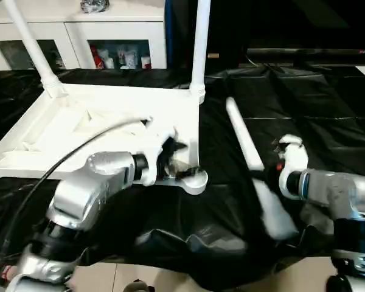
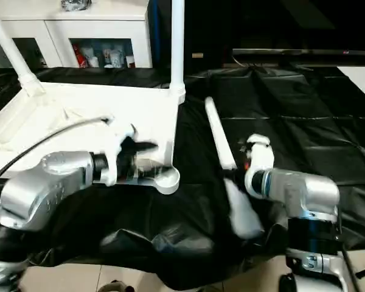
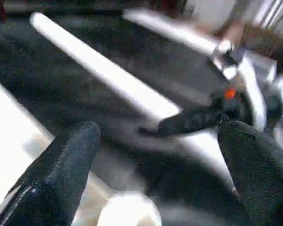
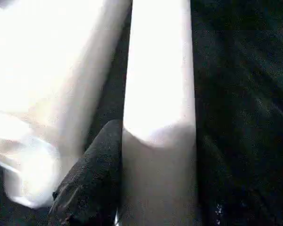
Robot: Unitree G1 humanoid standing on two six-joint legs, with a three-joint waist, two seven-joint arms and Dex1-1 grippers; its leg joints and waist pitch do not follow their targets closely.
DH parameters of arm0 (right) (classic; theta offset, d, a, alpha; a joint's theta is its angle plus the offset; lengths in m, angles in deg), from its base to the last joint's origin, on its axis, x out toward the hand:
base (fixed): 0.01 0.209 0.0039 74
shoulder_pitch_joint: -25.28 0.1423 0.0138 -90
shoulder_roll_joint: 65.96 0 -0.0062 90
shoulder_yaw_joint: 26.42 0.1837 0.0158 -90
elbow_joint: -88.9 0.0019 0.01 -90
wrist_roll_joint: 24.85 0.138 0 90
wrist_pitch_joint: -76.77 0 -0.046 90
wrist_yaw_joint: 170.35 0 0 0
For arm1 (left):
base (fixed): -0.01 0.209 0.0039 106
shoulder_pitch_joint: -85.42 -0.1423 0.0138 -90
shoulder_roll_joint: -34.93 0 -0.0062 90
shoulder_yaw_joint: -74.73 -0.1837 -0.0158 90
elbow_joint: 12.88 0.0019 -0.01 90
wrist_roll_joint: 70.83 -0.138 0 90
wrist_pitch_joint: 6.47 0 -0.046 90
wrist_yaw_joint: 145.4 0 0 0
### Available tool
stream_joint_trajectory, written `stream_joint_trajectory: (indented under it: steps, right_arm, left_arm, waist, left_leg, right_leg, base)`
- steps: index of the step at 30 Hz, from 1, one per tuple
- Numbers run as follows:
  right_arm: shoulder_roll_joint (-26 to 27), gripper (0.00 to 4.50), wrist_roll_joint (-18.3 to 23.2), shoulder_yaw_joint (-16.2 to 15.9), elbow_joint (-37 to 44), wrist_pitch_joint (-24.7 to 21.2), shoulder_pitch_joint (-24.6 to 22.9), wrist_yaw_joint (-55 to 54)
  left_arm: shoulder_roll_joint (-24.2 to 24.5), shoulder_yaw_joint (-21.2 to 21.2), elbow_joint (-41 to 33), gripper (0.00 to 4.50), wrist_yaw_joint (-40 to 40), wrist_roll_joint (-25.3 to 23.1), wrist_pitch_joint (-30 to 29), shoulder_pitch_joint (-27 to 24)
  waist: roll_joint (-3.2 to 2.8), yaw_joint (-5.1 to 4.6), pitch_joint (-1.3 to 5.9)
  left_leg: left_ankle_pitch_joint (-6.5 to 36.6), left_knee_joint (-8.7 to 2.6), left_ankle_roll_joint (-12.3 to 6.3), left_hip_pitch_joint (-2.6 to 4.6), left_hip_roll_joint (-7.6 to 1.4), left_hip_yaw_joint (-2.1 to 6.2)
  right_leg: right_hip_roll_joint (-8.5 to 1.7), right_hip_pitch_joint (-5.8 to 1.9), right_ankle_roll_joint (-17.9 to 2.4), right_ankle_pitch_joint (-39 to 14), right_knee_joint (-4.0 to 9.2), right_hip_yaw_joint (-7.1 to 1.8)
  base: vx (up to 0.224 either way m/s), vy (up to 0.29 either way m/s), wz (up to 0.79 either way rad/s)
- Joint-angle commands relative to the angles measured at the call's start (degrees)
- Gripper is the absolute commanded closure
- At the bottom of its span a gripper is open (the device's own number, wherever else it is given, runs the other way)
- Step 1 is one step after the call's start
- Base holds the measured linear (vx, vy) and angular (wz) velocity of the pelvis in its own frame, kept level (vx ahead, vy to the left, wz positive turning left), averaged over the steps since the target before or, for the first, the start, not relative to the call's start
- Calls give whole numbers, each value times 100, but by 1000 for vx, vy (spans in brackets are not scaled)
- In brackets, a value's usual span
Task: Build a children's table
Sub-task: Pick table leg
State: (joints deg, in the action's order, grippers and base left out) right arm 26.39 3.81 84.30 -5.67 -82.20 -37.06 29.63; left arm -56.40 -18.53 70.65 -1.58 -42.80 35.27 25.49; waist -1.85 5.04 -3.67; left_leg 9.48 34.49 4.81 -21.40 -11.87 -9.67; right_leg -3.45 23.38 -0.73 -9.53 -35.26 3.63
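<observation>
Black cloth [image 1: 304,115] bears loose leg [image 1: 243,140] pointing away.

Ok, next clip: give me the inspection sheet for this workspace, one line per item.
Surface: black crumpled sheet covering the work area.
Job's things: white plastic rectangular tabletop lying underside up; two white tapered tube legs standing in its far corner sockets; a third white leg lying loose on the sheet; near corner socket empty.
Clutter: nothing seen.
Grippers: left gripper open, beside the near socket; right gripper at the loose leg, one black finger against it, grip not confirmed.
Cables: black cable running along the left arm.
Surroundings: white cabinet with glass doors behind.
</observation>
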Motion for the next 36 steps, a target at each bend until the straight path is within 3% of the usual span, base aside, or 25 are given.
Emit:
stream_joint_trajectory:
  steps: [1, 3, 5, 8, 12, 15, 19, 26, 34, 36]
  right_arm:
    - [75, 272, 374, 271, 224, 239, 132, 174]
    - [275, 272, 799, 423, 554, 929, -2, 705]
    - [422, 272, 1115, 578, 781, 1136, -64, 1007]
    - [601, 272, 1670, 713, 1165, 985, -108, 1355]
    - [658, 272, 1971, 539, 1319, 837, -45, 1488]
    - [653, 272, 1970, 395, 1313, 906, -7, 1524]
    - [631, 272, 1939, 158, 1214, 964, 62, 1509]
    - [518, 272, 1810, -235, 1215, 1092, 33, 1543]
    - [442, 272, 1567, -714, 1231, 1283, 68, 1577]
    - [430, 272, 1433, -819, 1194, 1426, 106, 1503]
  left_arm:
    - [-121, 336, 93, 0, 214, 321, -211, 122]
    - [-399, 686, 213, 0, 457, 664, -426, 255]
    - [-619, 972, 358, 0, 681, 895, -590, 382]
    - [-1037, 1469, 634, 0, 1073, 1333, -840, 700]
    - [-1327, 1451, 655, 0, 1140, 1543, -960, 874]
    - [-1454, 1450, 666, 0, 1170, 1635, -995, 928]
    - [-1818, 1776, 697, 0, 1459, 2130, -1196, 1081]
    - [-1930, 1838, 720, 0, 1619, 2292, -1247, 1136]
    - [-1972, 1715, 838, 0, 2002, 2021, -1162, 1131]
    - [-2033, 1790, 942, 34, 2216, 1945, -1049, 1174]
  waist:
    - [50, 9, 468]
    - [73, 12, 467]
    - [66, 26, 473]
    - [89, 46, 465]
    - [102, 57, 459]
    - [117, 62, 456]
    - [110, 72, 463]
    - [126, 67, 464]
    - [108, 100, 470]
    - [108, 99, 467]
  left_leg:
    - [947, -338, 80, 51, -9, -7]
    - [964, -318, 16, 37, 0, -39]
    - [908, -329, -52, 38, -11, -23]
    - [897, -319, -147, 42, 7, -34]
    - [834, -339, -121, 35, -5, -17]
    - [839, -339, -98, 21, 4, -22]
    - [772, -328, -81, -1, 14, -19]
    - [749, -340, -92, -4, 8, -10]
    - [700, -343, -74, -16, -12, 1]
    - [718, -344, -67, -22, -16, 1]
  right_leg:
    - [-314, -321, -735, -1632, 465, -202]
    - [-320, -324, -744, -1600, 483, -211]
    - [-313, -326, -726, -1635, 471, -197]
    - [-304, -323, -704, -1750, 507, -189]
    - [-319, -313, -610, -1923, 529, -181]
    - [-324, -317, -524, -2073, 557, -180]
    - [-320, -327, -492, -2035, 553, -173]
    - [-309, -324, -335, -2066, 578, -168]
    - [-320, -322, -339, -1893, 554, -172]
    - [-320, -322, -328, -1875, 558, -172]
  base:
    - [0, 0, 0]
    - [0, 0, 0]
    - [0, 0, 0]
    - [0, 0, 0]
    - [0, 0, 0]
    - [0, 0, 0]
    - [0, 0, 0]
    - [0, 0, 0]
    - [0, 0, 0]
    - [0, 0, 0]
